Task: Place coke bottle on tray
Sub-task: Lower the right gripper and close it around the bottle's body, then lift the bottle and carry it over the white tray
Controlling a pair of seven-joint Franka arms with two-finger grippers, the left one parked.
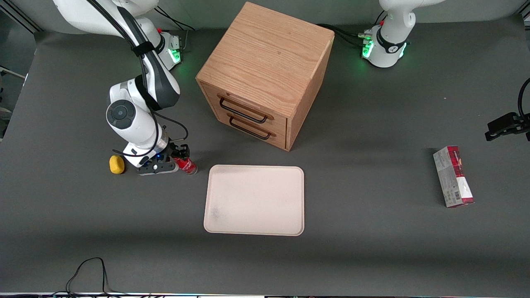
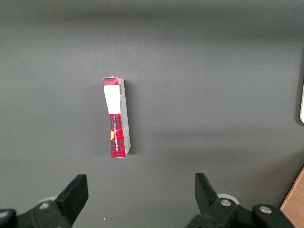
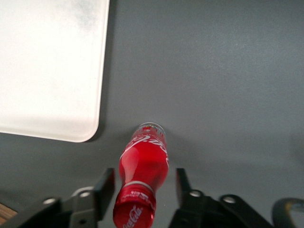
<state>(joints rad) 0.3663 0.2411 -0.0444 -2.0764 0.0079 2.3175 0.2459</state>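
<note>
Beside the tray (image 1: 290, 198), hand (image 3: 145, 187) straddles coke bottle (image 3: 144, 164), fingers spread.

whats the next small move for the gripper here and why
Probably close the fingers on the coke bottle. The gripper is open with a finger on either side of the bottle's upper body, and the bottle stands on the table beside the tray, not on it. It needs a grasp before any lift.
</note>
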